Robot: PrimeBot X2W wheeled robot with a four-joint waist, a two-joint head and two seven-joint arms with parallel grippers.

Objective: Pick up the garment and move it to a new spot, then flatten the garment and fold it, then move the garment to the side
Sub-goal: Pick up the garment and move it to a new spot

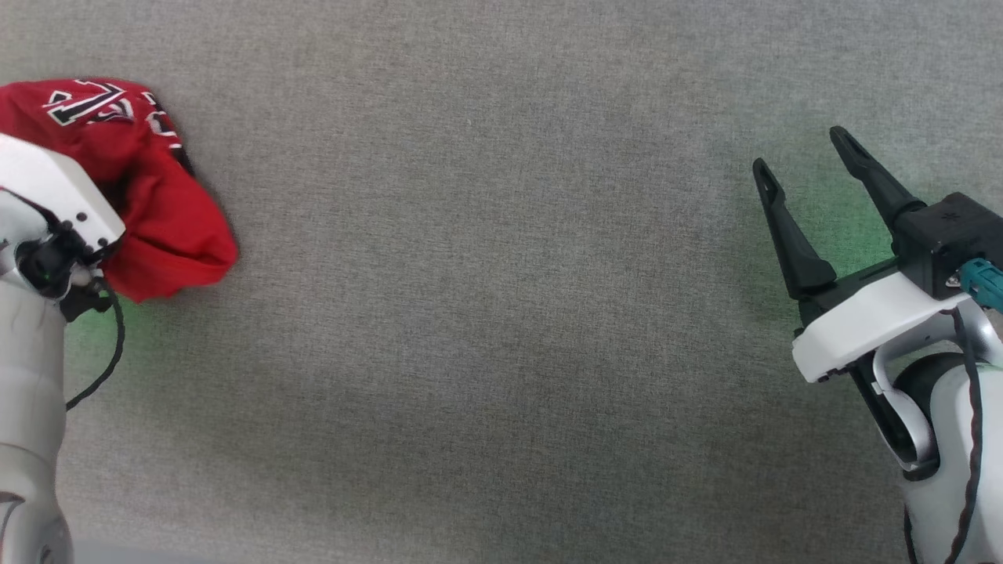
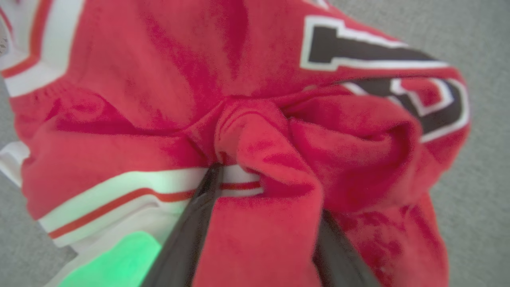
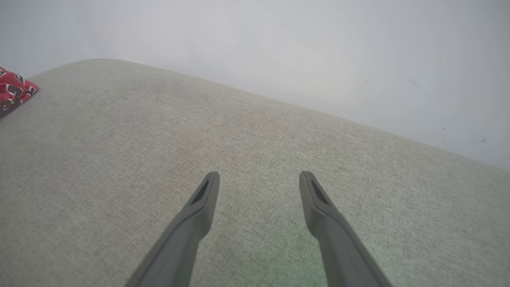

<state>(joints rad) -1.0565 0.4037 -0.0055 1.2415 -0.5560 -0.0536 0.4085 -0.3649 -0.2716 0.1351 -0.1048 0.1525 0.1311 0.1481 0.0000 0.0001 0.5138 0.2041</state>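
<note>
Right end effector (image 1: pixel 799 153) hovers wide and empty over the bench (image 1: pixel 501 313). Left end effector (image 2: pixel 271 191) stands wide astride a fold of the garment (image 1: pixel 172 219), which lies crumpled at the bench's far left. The pickup looks barely begun; moving, flattening, folding and setting aside all remain.

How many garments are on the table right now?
1: the red garment, bunched at far left of the table, the left gripper's fingers astride a fold. Anything beneath it is hidden.

A: Right hand (image 1: pixel 799 149): two long matte-black tapered fingers (image 1: pixel 791 235), white shell base (image 1: pixel 862 321), teal plug (image 1: pixel 983 280).
B: Left side: white boxy wrist housing (image 1: pixel 59 196) with small screws, black looping cable (image 1: pixel 119 345), pale forearm (image 1: pixel 31 376).
</note>
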